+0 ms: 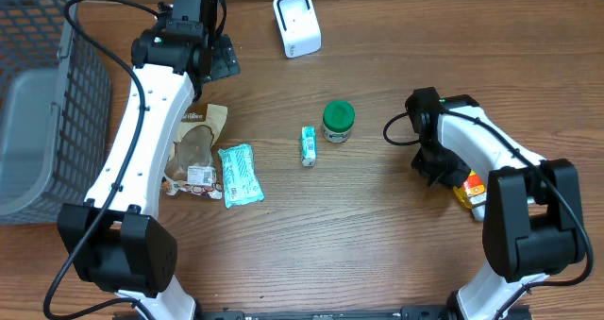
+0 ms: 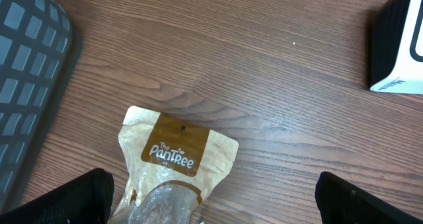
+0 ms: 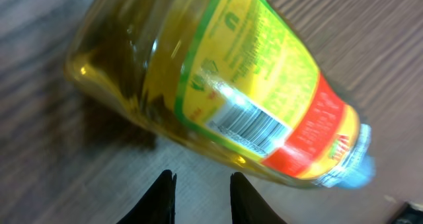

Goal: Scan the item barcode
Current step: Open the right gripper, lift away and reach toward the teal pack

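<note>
step: likely grasping oil bottle, well apart from scanner | right gripper jaws narrow, empty; left gripper jaws wide, empty | next: probably widen, grip, carry barcode to scanner

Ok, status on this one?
Left gripper wide open, empty. Right gripper slightly open by bottle, not gripping. Bottle on its side, barcode uncovered.

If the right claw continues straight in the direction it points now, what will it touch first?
Most likely the yellow bottle, lying on its side just ahead of the right claw. Depth is unclear, so the claw might reach the table first.
</note>
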You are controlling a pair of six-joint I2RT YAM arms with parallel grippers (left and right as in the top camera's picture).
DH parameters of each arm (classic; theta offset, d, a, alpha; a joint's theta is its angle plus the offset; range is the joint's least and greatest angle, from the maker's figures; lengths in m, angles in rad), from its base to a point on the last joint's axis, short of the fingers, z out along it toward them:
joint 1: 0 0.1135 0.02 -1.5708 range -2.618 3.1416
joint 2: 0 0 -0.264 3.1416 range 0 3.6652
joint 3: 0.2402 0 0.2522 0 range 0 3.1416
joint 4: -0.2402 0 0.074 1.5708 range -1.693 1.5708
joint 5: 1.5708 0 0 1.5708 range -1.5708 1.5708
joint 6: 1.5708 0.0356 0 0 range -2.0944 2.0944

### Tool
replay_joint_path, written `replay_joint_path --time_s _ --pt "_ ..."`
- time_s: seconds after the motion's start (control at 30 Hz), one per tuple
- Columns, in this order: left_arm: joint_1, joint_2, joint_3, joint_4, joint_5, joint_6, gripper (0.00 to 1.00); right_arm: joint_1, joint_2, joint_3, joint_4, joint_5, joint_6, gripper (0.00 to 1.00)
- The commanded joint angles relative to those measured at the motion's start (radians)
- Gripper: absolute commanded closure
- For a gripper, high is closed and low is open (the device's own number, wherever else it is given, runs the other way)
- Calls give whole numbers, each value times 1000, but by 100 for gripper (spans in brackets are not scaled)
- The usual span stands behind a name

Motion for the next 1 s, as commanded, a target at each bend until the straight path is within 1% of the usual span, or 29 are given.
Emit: replay_joint_path --time_s 0.0,0.1,0.17,0.23,0.27,0.3,0.33,0.37,0.47,0.57,0.8,0.93,0.97 --pt "-4 -14 12 4 -17 11 0 -3 -13 106 -42 28 -95 76" --pt "-4 -15 12 4 -17 11 0 -3 -13 234 -149 23 -97 76" --pt "-4 -14 12 4 -17 11 1 -2 -13 321 -216 -23 -145 74" --pt "-4 -14 12 4 -17 11 0 0 -13 414 -267 -153 -259 70" --pt "-4 -15 12 4 -17 11 0 0 -13 445 -279 -213 -301 66" --pt "-4 -14 12 4 -17 11 0 0 -13 485 -292 -321 -359 61" --pt "-4 -14 12 4 -17 11 0 0 -13 496 -294 -362 -376 59" --pt "-4 -15 12 4 -17 11 1 0 -13 512 -292 -464 -413 55" --pt "-4 -15 12 4 -17 11 0 5 -13 509 -245 -660 -445 49" --pt "-4 -14 12 4 -17 11 0 35 -13 505 -200 -700 -444 45" --pt "-4 -15 12 4 -17 11 0 204 -13 505 -87 -697 -443 38" --pt "-4 -14 12 4 -17 11 0 300 -12 505 -21 -633 -398 33" --pt "-4 -14 12 4 -17 11 1 343 -11 504 7 -565 -359 30"
